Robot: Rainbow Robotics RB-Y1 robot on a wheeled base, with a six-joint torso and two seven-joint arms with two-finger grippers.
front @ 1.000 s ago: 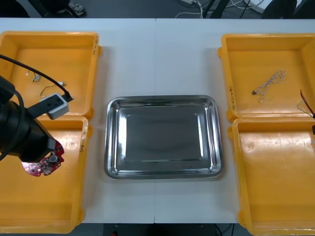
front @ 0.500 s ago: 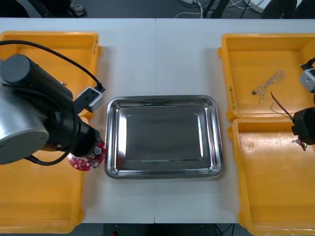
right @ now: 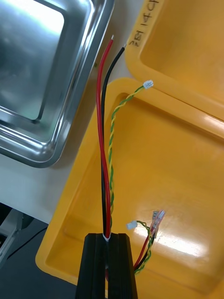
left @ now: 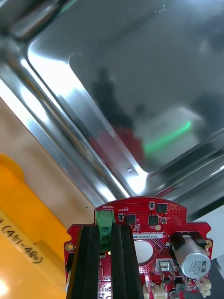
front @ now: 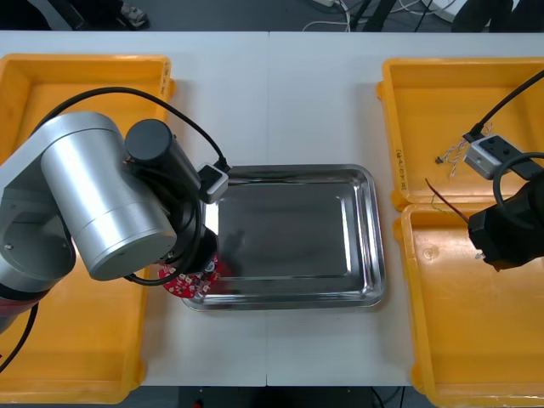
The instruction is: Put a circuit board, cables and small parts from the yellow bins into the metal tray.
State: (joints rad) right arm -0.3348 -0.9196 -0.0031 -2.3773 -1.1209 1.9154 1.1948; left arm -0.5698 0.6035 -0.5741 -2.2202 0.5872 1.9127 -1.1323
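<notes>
On my screen the light desk (front: 270, 102) runs the full width, with a thin seam from its far edge to its near edge. Beyond the far edge is dark floor (front: 238, 13) with a few loose white leads on it. Along the desk's left edge sit the far left yellow bin (front: 85, 85) and the near left yellow bin (front: 76, 357). The left arm (front: 93, 204) reaches across them. The left jaws are clamped narrow on the round red circuit board (left: 140, 229), the fingers (left: 88, 261) pinching it at its green terminal block. The board hangs over the left rim of the metal tray (front: 297, 229), close to its near left corner. The tray is bare and shiny and lies mid-desk between the bins. At the desk's right edge the far right yellow bin (front: 433, 93) holds a small twisted cable (front: 453, 153) just beside the right arm (front: 510, 229). The right jaws are pressed together on the cables (right: 106, 163): a red lead, a black lead and a green-and-yellow twist. They hang over the far left corner of the near right yellow bin (front: 459, 340), their free ends pointing toward the tray.
</notes>
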